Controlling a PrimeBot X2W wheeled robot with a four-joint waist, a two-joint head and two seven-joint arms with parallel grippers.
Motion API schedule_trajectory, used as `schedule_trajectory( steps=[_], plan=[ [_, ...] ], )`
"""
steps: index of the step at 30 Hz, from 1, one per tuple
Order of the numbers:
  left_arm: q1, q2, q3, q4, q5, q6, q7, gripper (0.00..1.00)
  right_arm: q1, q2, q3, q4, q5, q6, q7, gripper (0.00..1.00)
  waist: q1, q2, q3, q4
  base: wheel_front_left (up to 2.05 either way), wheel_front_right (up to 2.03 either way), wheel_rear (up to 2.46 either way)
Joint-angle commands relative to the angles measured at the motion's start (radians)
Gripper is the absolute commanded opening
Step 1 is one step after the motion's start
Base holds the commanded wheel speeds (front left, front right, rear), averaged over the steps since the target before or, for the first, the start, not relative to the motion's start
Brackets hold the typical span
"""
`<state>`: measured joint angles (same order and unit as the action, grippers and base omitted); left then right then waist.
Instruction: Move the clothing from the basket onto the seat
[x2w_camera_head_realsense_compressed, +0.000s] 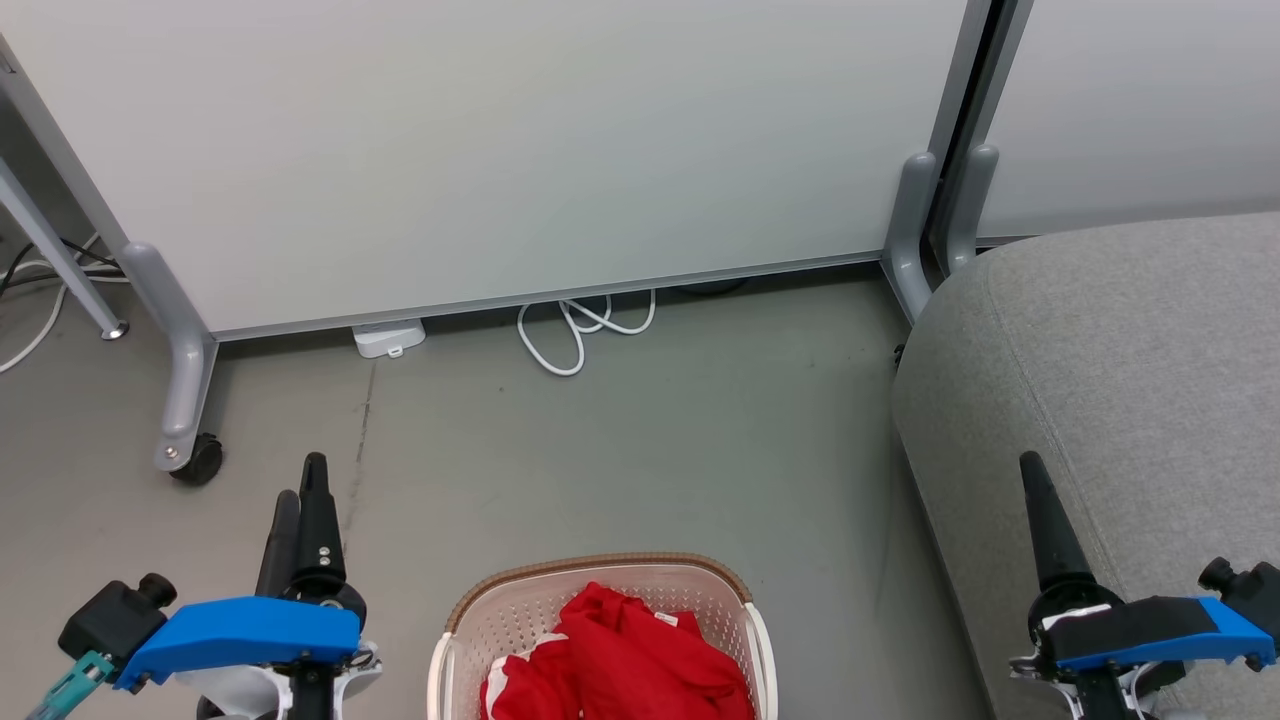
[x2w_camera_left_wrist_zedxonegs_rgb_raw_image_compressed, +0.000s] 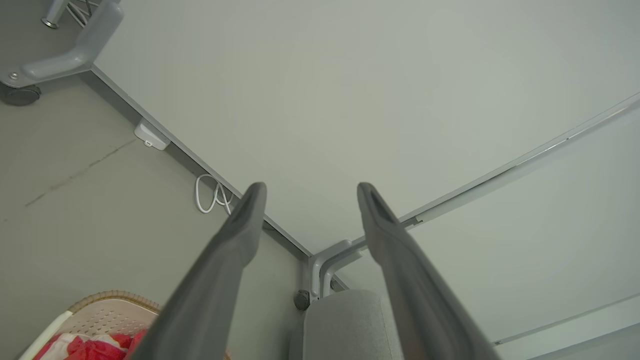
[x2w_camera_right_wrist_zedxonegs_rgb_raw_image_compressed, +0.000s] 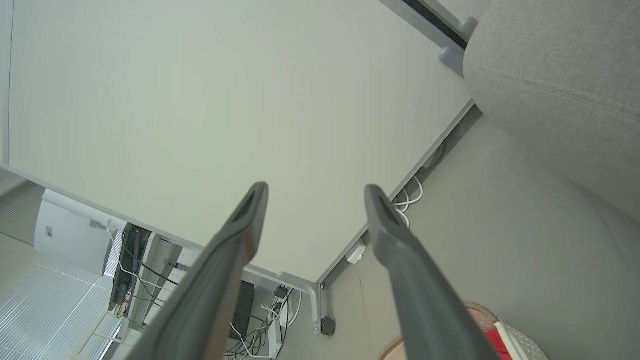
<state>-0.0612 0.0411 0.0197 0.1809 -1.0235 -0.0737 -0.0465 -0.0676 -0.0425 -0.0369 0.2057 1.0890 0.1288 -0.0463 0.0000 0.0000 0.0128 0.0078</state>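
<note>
I see the red clothing heaped in the basket, which sits on the grey floor left of the sofa. My left pincer and right pincer both gape wide, holding nothing. White partition panels stand behind, with a white cable looped at their foot.

Nothing here can be read from where I stand. There is no legible lettering, number or brand on the red clothing bunched in the basket, nor on the white panel behind or the small white box at its foot.
</note>
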Motion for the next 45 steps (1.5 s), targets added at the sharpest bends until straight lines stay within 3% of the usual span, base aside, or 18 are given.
schedule_trajectory(
  steps=[1, 18, 45],
  plan=[
    [-0.028, 0.008, -0.004, -0.020, 0.026, 0.004, -0.007, 1.00, -0.021, -0.007, 0.003, -0.019, -0.023, 0.001, -0.006, 1.00, 0.0000, 0.0000, 0.000, 0.000, 0.00, 0.00, 0.00],
    [-0.035, 0.011, -0.089, -0.013, 0.359, 0.045, -0.063, 1.00, -0.020, -0.008, 0.061, -0.006, -0.302, 0.002, -0.063, 1.00, 0.0000, 0.0000, 0.003, 0.006, 0.00, 0.00, 0.00],
    [-0.044, 0.029, -0.187, 0.009, 0.658, 0.075, -0.135, 1.00, -0.019, -0.009, 0.096, 0.019, -0.588, 0.002, -0.135, 1.00, 0.0000, 0.0000, 0.003, 0.016, 0.00, 0.00, 0.00]
  ],
)
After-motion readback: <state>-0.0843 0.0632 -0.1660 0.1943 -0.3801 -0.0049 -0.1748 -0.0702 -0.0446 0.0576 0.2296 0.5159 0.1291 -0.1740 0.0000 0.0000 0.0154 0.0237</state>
